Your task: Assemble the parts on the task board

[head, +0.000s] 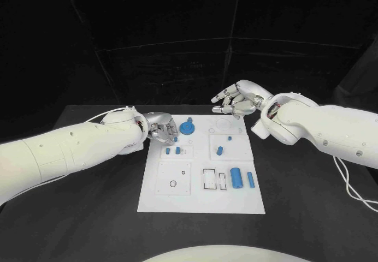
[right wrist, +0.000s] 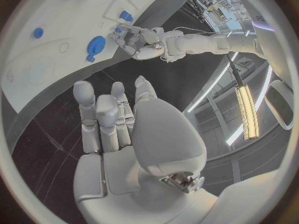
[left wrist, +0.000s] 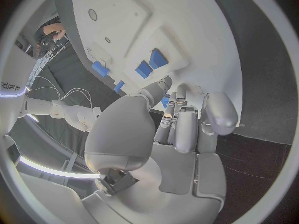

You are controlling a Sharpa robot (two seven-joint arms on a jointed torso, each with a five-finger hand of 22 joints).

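My left hand (head: 161,131) sits at the left edge of the board (head: 201,204), fingers curled down over the small blue pieces there. I cannot tell whether a piece is pinched between the fingertips or only touched, as the fingers hide the contact. In the left wrist view the fingers (left wrist: 187,127) reach toward a blue piece (left wrist: 165,100) just beyond them. I judge this low, curled posture serves fine work on a small part.

My right hand (head: 236,101) hangs above the far edge of the board, fingers apart and holding nothing. I judge it is parked there, clear of the left hand's work, ready to come in.

Just beside the left hand stands the blue round gear (head: 187,127) on the board's far left section. Two short blue pegs (head: 173,150) stand below it. Two small blue pieces (head: 223,147) occupy the middle right section. A thick blue cylinder (head: 236,176) and a thin blue rod (head: 250,179) lie side by side in the near right section, next to open slots (head: 212,179), presumably awaiting insertion.

The board lies flat in the middle of the black worktop (head: 87,207), within reach of both arms.
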